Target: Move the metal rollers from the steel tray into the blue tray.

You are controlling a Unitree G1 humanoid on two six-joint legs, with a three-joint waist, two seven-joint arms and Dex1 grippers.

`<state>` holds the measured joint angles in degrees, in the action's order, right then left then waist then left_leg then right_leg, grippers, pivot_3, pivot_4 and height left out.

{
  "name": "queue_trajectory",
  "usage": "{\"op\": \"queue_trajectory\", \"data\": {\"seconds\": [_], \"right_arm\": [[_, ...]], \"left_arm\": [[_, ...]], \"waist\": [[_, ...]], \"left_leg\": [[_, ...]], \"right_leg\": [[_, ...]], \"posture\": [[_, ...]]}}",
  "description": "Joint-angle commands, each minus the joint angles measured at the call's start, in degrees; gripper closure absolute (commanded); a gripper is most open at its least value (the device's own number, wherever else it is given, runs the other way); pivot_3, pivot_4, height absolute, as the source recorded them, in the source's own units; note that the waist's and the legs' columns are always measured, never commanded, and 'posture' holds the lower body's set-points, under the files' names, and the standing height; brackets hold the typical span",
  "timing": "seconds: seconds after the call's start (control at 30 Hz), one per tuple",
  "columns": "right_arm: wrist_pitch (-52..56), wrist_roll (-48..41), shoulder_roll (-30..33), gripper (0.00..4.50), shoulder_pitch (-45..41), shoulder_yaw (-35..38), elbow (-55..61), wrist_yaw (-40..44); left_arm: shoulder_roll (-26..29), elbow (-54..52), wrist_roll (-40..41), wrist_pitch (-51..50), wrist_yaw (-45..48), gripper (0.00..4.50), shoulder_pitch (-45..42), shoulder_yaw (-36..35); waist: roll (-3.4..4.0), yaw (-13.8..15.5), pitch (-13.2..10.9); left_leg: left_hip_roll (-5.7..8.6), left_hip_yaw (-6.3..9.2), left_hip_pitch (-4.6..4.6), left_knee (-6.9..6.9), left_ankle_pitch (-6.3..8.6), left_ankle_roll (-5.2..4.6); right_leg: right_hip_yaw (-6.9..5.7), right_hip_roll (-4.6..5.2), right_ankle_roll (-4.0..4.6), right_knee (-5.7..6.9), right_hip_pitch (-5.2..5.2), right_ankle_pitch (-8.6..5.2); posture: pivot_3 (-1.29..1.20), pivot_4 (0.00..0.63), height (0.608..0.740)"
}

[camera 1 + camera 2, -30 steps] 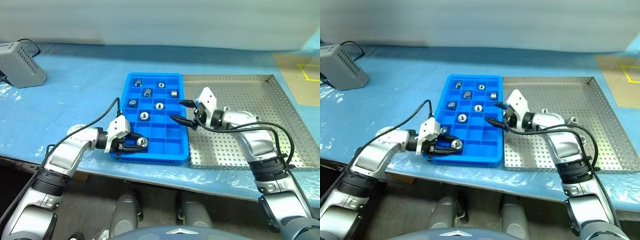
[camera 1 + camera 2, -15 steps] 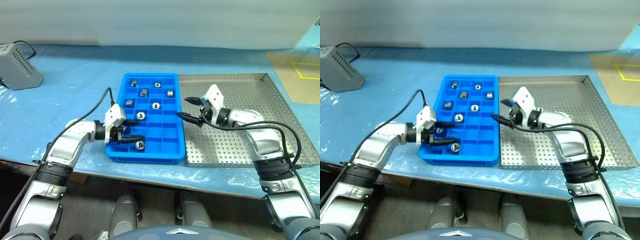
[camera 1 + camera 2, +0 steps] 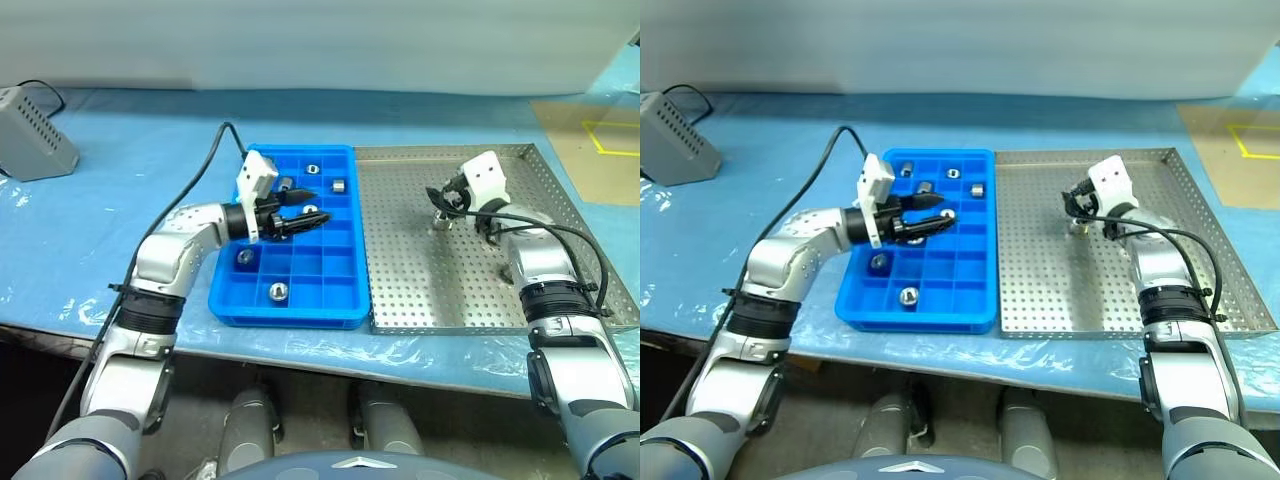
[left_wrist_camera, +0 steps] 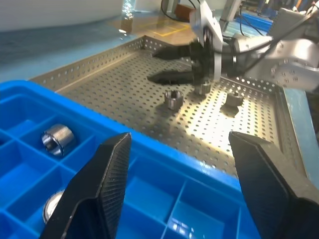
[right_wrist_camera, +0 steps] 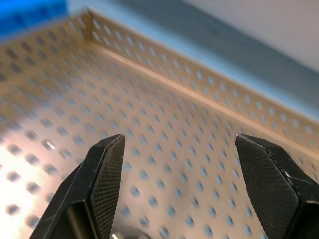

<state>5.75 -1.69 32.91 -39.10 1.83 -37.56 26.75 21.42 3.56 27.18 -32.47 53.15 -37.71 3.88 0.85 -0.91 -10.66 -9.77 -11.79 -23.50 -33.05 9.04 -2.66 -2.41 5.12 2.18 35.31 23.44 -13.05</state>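
The blue tray lies left of the steel tray, edge to edge. Several metal rollers sit in its compartments, such as one near the front and one at the back. My left gripper hovers open and empty over the blue tray's middle, pointing toward the steel tray. My right gripper is open and empty just above a roller on the steel tray. The left wrist view shows three rollers on the perforated floor beside the right gripper.
A blue sheet covers the table. A grey box with a cable stands at the far left. A brown board with yellow tape lies beyond the steel tray's right rim. The table's front edge runs close below both trays.
My left gripper opened, left a roller in a near compartment of the blue tray, then rose and moved over the tray's middle. My right gripper swung from the blue tray's edge to the steel tray.
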Motion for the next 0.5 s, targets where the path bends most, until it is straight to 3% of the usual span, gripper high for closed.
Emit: {"op": "queue_trajectory", "data": {"seconds": [0.03, 0.5], "right_arm": [[-2.8, 0.6, 0.0, 0.89, -0.2, 1.0, -1.6, -0.9], [-3.1, 0.7, 0.1, 0.89, 2.7, 0.9, 0.3, 0.4]], "left_arm": [[-0.1, -3.3, 1.4, -0.9, -1.2, 1.20, -1.7, -1.6], [-0.5, -2.1, 1.7, -1.4, -2.8, 1.20, -1.7, -2.5]], "waist": [[0.00, -0.1, 0.0], [-0.01, 0.0, 0.0]], "left_leg": [[0.00, 0.00, 0.00, -0.01, 0.00, -0.01], [-0.01, -0.01, 0.06, -0.13, 0.05, -0.01]], "right_leg": [[0.00, 0.00, 0.00, 0.00, 0.00, 0.00], [0.00, 0.00, 0.01, 0.04, -0.11, 0.01]], "posture": [[-0.28, 0.150, 0.740], [-0.28, 0.150, 0.740]]}}
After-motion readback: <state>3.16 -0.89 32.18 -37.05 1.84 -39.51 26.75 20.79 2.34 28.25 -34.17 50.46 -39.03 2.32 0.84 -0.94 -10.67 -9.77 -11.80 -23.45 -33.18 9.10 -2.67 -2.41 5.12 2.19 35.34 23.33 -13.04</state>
